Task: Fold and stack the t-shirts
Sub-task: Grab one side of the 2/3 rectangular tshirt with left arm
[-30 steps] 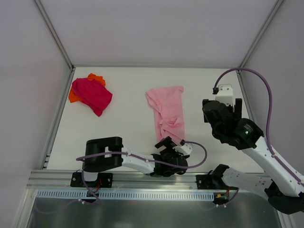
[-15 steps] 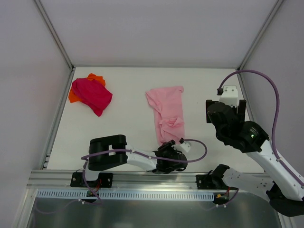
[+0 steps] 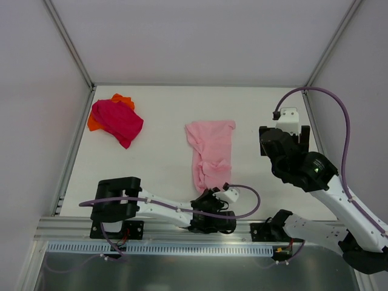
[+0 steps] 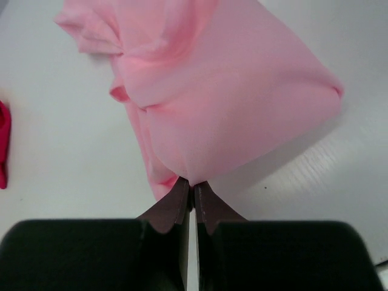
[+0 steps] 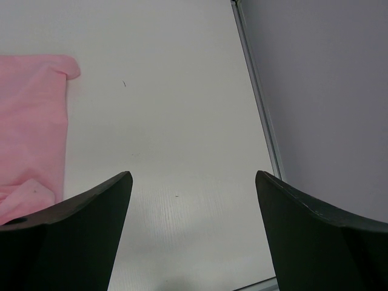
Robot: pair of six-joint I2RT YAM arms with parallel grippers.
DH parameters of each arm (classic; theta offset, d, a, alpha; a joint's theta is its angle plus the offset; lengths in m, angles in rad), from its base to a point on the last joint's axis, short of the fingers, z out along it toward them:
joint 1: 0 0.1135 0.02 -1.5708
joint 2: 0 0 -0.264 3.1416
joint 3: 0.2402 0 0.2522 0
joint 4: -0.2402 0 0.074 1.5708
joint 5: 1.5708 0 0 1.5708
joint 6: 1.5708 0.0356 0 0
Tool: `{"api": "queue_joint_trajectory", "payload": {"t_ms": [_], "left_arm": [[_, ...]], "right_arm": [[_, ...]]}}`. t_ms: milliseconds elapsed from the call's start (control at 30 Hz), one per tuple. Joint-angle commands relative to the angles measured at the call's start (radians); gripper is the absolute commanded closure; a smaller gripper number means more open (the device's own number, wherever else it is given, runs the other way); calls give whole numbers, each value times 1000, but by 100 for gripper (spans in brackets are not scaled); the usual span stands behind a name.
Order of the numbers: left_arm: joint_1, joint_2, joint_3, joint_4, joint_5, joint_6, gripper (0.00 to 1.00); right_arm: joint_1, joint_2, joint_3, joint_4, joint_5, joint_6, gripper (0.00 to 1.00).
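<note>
A light pink t-shirt (image 3: 210,151) lies crumpled lengthwise in the middle of the table. My left gripper (image 3: 206,195) is shut on its near end; the left wrist view shows the pink cloth (image 4: 230,115) pinched between the closed fingertips (image 4: 192,187) and pulled taut toward the camera. A magenta t-shirt (image 3: 118,120) lies bunched at the far left on top of an orange t-shirt (image 3: 124,98), of which only edges show. My right gripper (image 5: 193,182) hangs open above bare table to the right of the pink shirt (image 5: 30,127), holding nothing.
A metal frame rail (image 3: 73,145) runs along the table's left side and another (image 5: 257,103) along the right, close to my right gripper. White walls enclose the back and sides. The arm bases sit at the near edge.
My left gripper moved in to the pink t-shirt's near end, shut on it and drew it toward the near edge, stretching the cloth. The right arm only shifted slightly.
</note>
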Motion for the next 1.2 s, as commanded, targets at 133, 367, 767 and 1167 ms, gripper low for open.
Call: {"api": "queue_joint_trajectory", "payload": {"t_ms": [133,367,767,1167], "left_arm": [[-102,-1,181,-656,-197,-589,100],[-114,36,318,-1131,-285,-1009,100],[-33,-68,234,-838,-339,-839,100],[137,-214,-69,331,83,187,100]], "right_arm": [[-3,-4,6,23,7,-4,12],[0,4,6,21,-13,2,12],[13,7,12,10,-16,5,13],[11,2,52,-45,59,20,14]]}}
